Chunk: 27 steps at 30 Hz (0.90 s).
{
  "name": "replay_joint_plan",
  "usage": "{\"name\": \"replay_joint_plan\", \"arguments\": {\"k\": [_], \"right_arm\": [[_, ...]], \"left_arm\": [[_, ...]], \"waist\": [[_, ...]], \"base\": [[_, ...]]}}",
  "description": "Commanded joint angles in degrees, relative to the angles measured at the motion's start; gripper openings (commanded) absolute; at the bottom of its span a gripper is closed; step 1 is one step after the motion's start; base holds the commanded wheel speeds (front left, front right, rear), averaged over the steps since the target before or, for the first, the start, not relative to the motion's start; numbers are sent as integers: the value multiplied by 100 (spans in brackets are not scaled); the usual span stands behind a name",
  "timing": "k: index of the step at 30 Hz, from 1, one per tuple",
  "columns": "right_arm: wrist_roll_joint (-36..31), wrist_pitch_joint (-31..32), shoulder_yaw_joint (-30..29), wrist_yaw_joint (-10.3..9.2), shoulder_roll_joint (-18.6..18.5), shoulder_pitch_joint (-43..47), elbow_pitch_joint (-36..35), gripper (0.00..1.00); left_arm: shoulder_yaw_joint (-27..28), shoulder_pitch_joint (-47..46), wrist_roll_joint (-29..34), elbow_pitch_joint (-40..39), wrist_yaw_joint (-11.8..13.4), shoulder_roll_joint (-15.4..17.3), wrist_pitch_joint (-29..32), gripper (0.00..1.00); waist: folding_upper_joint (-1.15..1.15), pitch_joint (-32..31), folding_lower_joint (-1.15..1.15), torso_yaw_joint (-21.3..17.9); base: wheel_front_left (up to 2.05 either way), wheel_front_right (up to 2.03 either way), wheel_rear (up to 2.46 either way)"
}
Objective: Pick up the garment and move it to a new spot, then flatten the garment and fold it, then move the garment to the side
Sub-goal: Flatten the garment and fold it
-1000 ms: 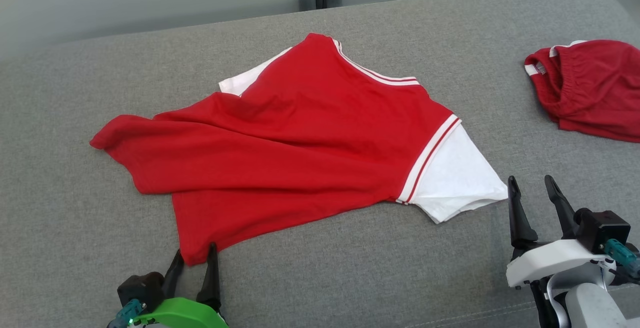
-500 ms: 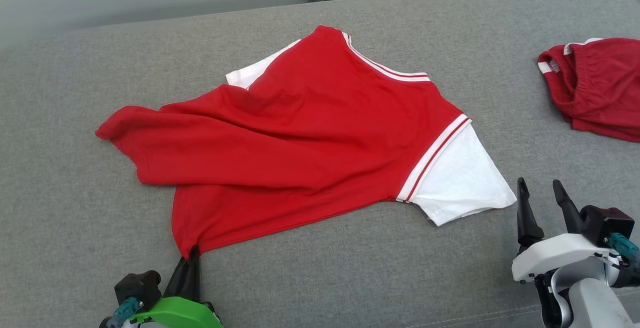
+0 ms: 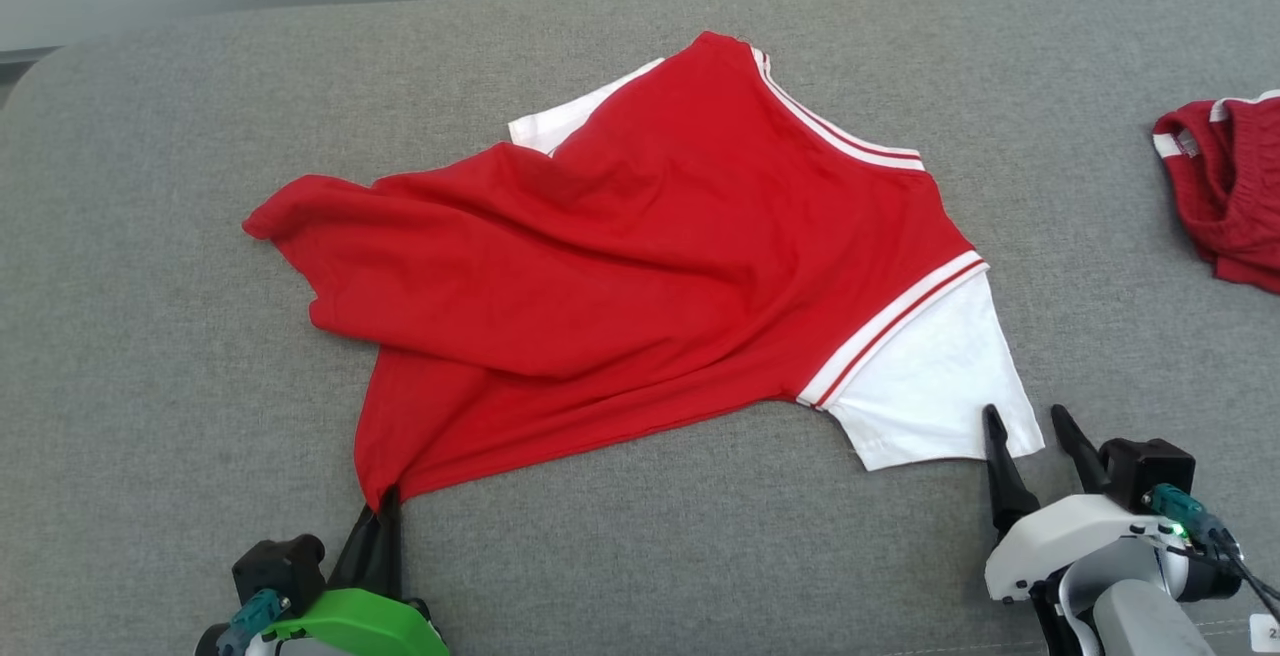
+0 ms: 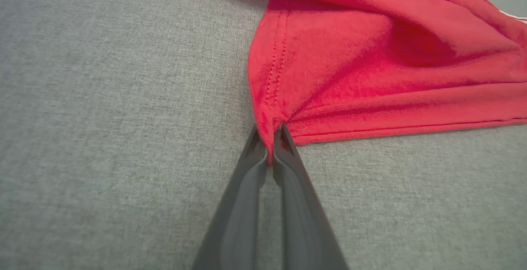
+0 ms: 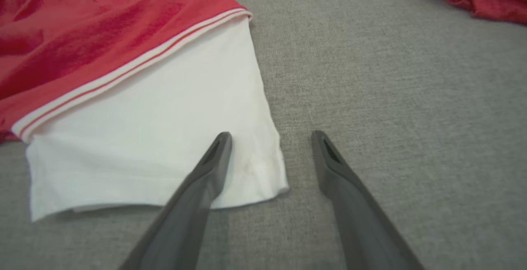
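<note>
Loosely rumpled red shirt (image 3: 620, 266), sleeves (image 3: 930, 386) white.

My head camera looks forward and down from high up and takes in the whole red shirt (image 3: 640, 266) on the grey cushion (image 3: 150, 336), with my left gripper (image 3: 386, 498) low on the left and my right gripper (image 3: 1025, 416) low on the right. My left wrist camera sits very close to the cushion, looking along that gripper at the shirt's near red corner. My right wrist camera is low and close too, looking at the white sleeve (image 5: 156, 130). The head view shares both spots, and the other red cloth (image 3: 1230, 186) with the right wrist view
</note>
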Motion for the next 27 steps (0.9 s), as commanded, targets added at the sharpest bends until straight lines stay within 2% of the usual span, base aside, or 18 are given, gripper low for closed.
{"name": "replay_joint_plan", "arguments": {"k": [1,2,3,5,6,7,16,21,27], "right_arm": [[-74,-9,87,-5,-66,-18,127,100],[-116,3,149,-5,-90,3,215,100],[-147,8,213,-5,-98,27,314,92],[-169,15,250,-5,-132,58,425,46],[-187,24,273,-5,-152,85,468,30],[-174,25,292,-5,-152,116,499,0],[56,25,325,-9,-193,135,605,0],[270,-7,181,-8,-157,61,10,0],[346,-13,391,-7,-194,-140,-890,0]], "left_arm": [[12,2,7,80,21,45,20,0],[1,0,32,74,20,45,20,0],[-6,-6,45,78,18,44,20,0],[-16,-23,71,78,10,44,20,0],[-23,-25,76,82,6,44,20,0],[-28,-23,75,85,7,44,20,0],[-56,38,89,44,-6,41,16,0],[-40,51,253,-190,-38,40,12,0],[62,-113,630,-479,-83,143,12,0]], "waist": [[0,8,0,16],[0,8,0,21],[0,5,0,27],[0,-6,0,35],[0,-18,0,35],[0,-32,0,32],[0,-274,0,28],[0,-571,0,48],[0,-1053,0,31]], "base": [[0,0,0],[0,0,0],[0,0,0],[0,0,0],[0,0,0],[0,0,0],[0,0,0],[0,0,0],[0,0,0]]}}
